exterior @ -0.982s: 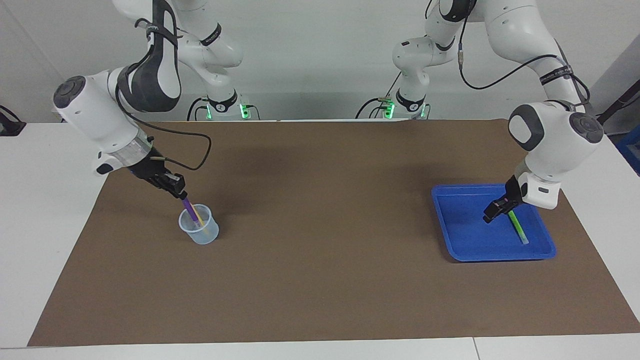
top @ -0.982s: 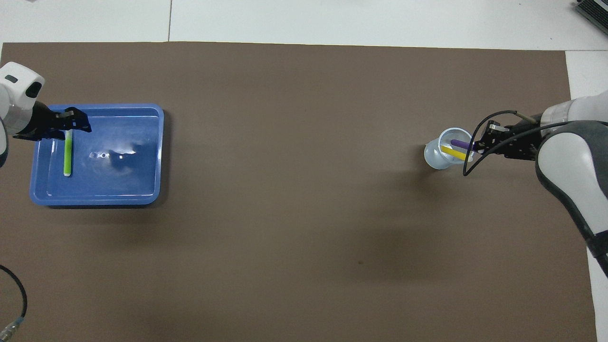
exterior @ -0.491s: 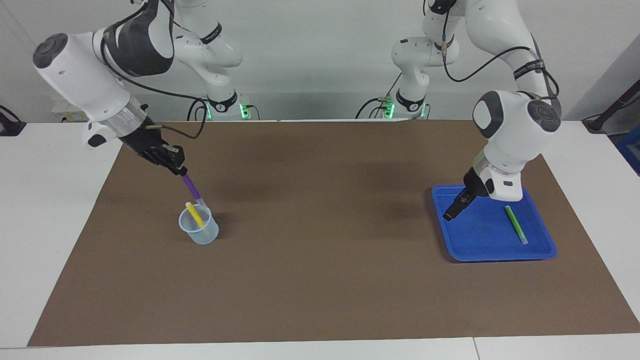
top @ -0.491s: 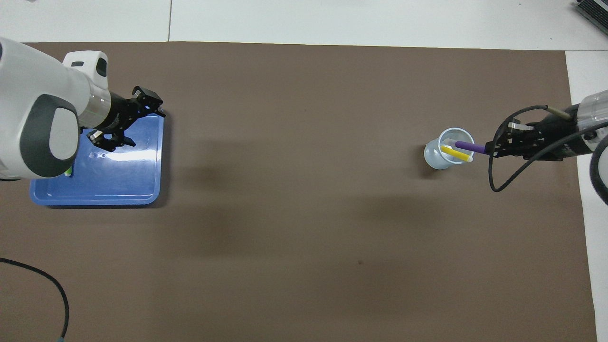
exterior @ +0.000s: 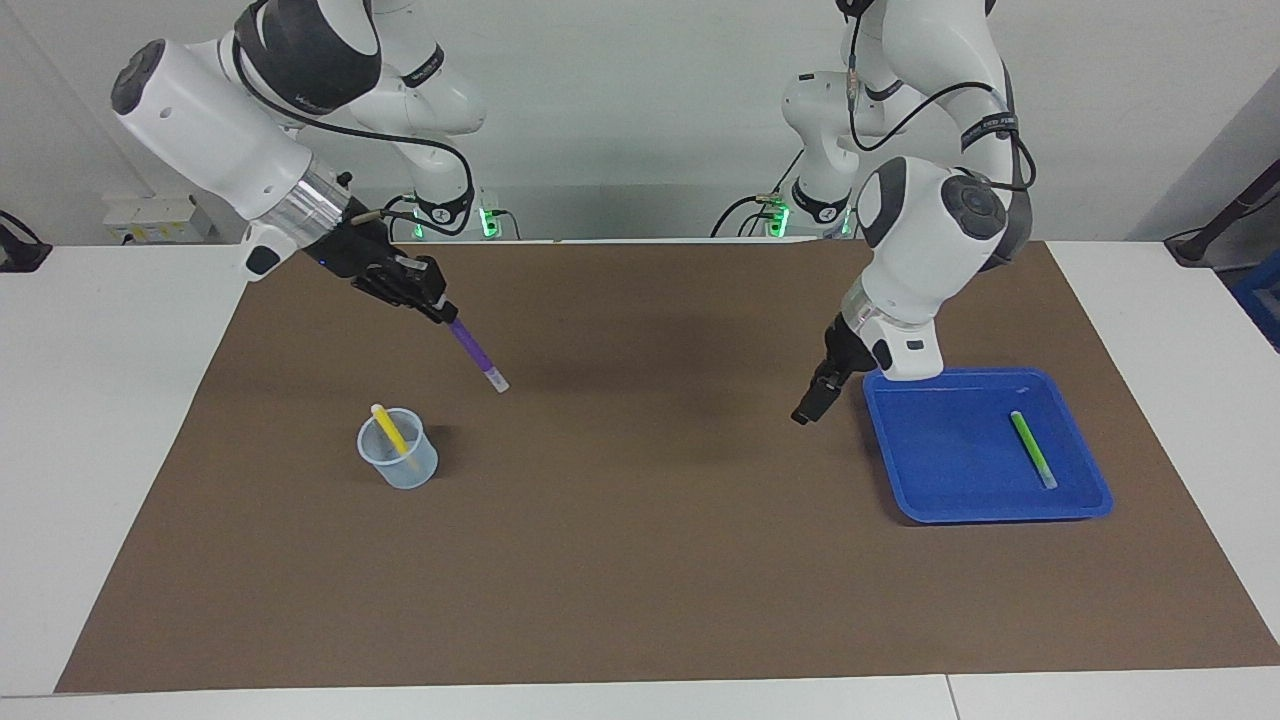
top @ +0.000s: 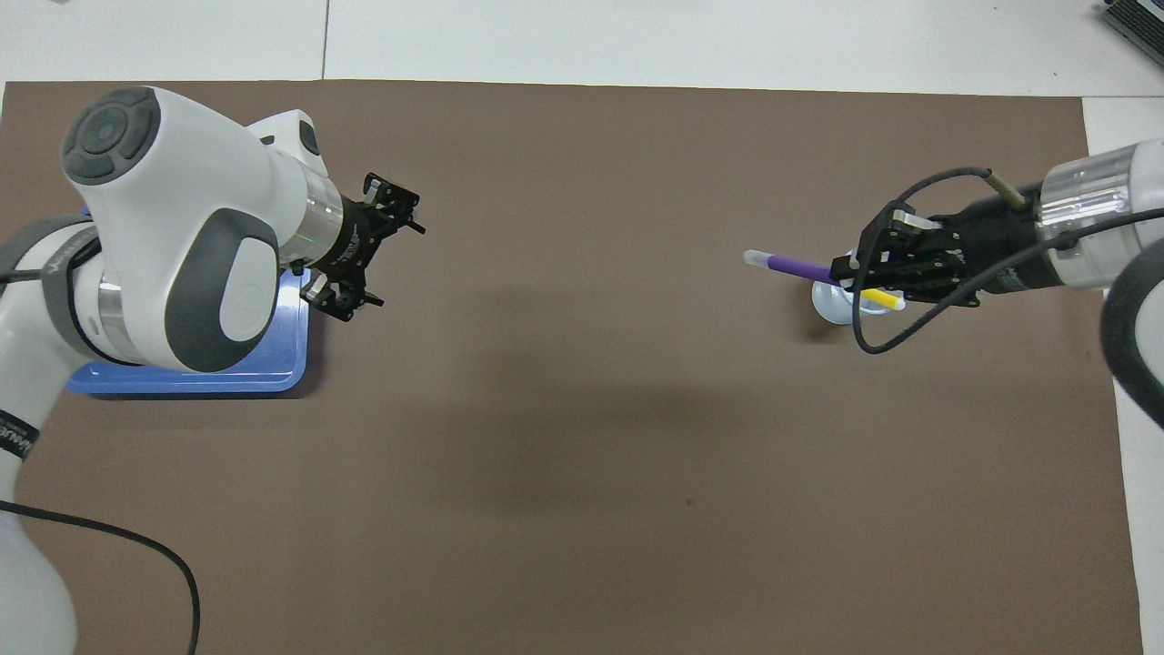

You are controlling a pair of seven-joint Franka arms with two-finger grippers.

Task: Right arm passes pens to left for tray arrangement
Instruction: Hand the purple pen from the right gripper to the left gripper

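Worktop (exterior: 640, 600): brown mat. Tray (exterior: 950, 470), blue, lower right of the facing frame; my left arm hides most of it overhead, green pen (exterior: 1032, 449) included. Cup (exterior: 398, 462): yellow pen (exterior: 388, 428) inside. My right claw (exterior: 440, 308), upper left, slanting downward, clamps the purple pen (exterior: 478, 354). My left claw (exterior: 808, 405), spread wide, holds nothing.

Green pen (exterior: 1031, 449) in blue tray (exterior: 940, 470); purple pen (exterior: 477, 353) aloft
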